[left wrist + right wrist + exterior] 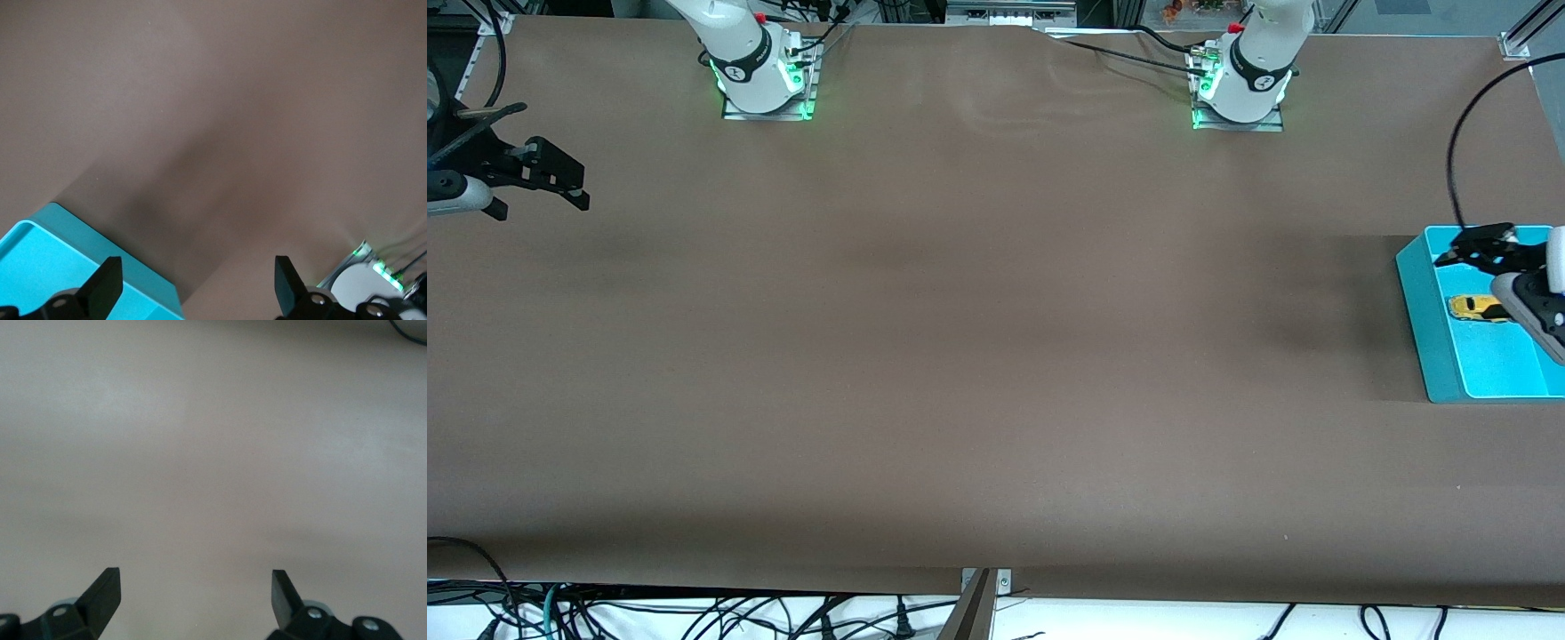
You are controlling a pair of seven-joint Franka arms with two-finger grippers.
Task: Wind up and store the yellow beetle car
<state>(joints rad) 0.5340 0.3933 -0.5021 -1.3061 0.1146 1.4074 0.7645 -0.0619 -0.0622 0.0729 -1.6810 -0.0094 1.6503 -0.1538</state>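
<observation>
You had the left gripper [1467,249] spread wide and empty, hanging over the shallow turquoise plastic tray [1421,313] at the left arm's end of the brown-covered table [978,356]. In its wrist view the two black fingertips [107,283] stood well apart above the tray's corner [73,243]. The small yellow beetle-shaped toy car [1476,308] lay inside the tray, partly hidden by the arm. Your right gripper [569,182] waited with fingers [103,590] equally spread, holding nothing, over bare table at the right arm's end.
</observation>
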